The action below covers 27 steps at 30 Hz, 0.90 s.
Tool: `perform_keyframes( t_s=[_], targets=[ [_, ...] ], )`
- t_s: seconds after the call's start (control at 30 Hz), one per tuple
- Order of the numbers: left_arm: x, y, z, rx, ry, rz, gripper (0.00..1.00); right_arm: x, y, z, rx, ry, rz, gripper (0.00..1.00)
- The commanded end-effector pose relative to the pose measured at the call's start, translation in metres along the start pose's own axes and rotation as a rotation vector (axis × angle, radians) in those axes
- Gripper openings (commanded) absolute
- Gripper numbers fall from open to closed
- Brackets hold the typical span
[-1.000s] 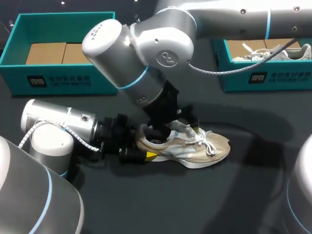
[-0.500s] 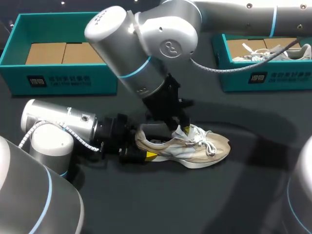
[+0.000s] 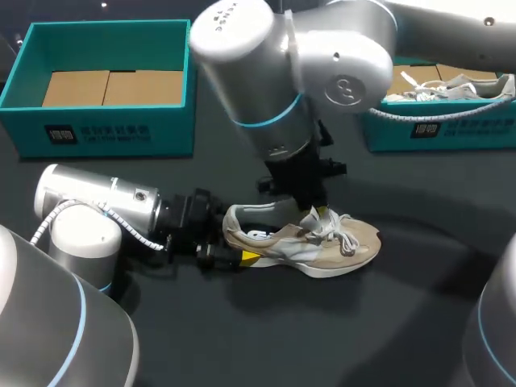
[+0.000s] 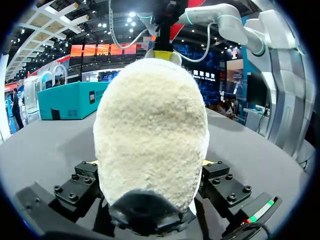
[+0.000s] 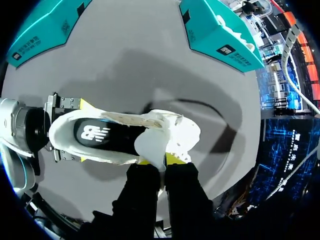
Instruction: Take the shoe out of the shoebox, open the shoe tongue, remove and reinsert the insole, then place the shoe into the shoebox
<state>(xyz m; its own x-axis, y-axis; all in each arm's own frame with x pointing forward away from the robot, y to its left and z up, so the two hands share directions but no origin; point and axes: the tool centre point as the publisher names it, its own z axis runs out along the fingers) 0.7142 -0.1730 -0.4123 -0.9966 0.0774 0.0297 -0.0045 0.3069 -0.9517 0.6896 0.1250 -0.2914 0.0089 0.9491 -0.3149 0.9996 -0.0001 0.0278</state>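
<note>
1. The beige sneaker (image 3: pixel 322 246) lies sole-down on the dark tabletop (image 3: pixel 282 339), in front of two boxes. The left claw (image 4: pixel 150 165) is closed on its heel from both sides. The right claw (image 5: pixel 160 160) pinches the white tongue (image 5: pixel 150 145) from above.
2. The tongue looks thin and soft, so an upward pull may slide it out of the pinch.
3. The laces (image 3: pixel 345 235) look tied. A hard pull could lift the toe or twist the heel out of the left claw.
4. The black insole (image 5: pixel 100 135) sits inside. A half-open tongue would likely block its way out.
5. The left shoebox (image 3: pixel 105 129) holds only brown cardboard panels (image 3: pixel 105 87). The right shoebox (image 3: pixel 451 129) holds a pale shoe (image 3: pixel 459 85).
</note>
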Motion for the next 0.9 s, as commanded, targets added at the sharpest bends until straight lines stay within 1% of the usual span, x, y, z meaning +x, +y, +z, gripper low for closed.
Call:
perform_keyframes(
  t_s=[0.03, 0.33, 0.43, 0.53, 0.6, 0.77, 0.9],
  targets=[
    [0.001, 0.002, -0.001, 0.0, 0.0, 0.0, 0.0, -0.021, -0.005, 0.0, -0.025, 0.164, 0.004, 0.0],
    [0.001, 0.002, -0.001, 0.0, 0.0, 0.0, 0.0, -0.021, -0.005, 0.0, -0.025, 0.164, 0.004, 0.0],
    [0.001, 0.002, -0.001, 0.0, 0.0, 0.0, 0.0, -0.035, -0.008, 0.004, -0.041, 0.274, -0.03, 0.0],
    [0.001, 0.002, -0.001, 0.0, 0.0, 0.0, 0.0, -0.046, -0.01, 0.011, -0.043, 0.337, -0.09, 0.0],
    [0.001, 0.002, -0.001, 0.0, 0.0, 0.0, 0.0, -0.053, -0.011, 0.018, -0.041, 0.361, -0.089, 0.0],
    [0.001, 0.002, -0.001, 0.0, 0.0, 0.0, 0.0, -0.063, -0.011, 0.036, -0.031, 0.441, -0.088, 0.0],
    [0.001, 0.002, -0.001, 0.0, 0.0, 0.0, 0.0, -0.067, -0.009, 0.047, -0.031, 0.454, -0.071, 0.0]
  ],
)
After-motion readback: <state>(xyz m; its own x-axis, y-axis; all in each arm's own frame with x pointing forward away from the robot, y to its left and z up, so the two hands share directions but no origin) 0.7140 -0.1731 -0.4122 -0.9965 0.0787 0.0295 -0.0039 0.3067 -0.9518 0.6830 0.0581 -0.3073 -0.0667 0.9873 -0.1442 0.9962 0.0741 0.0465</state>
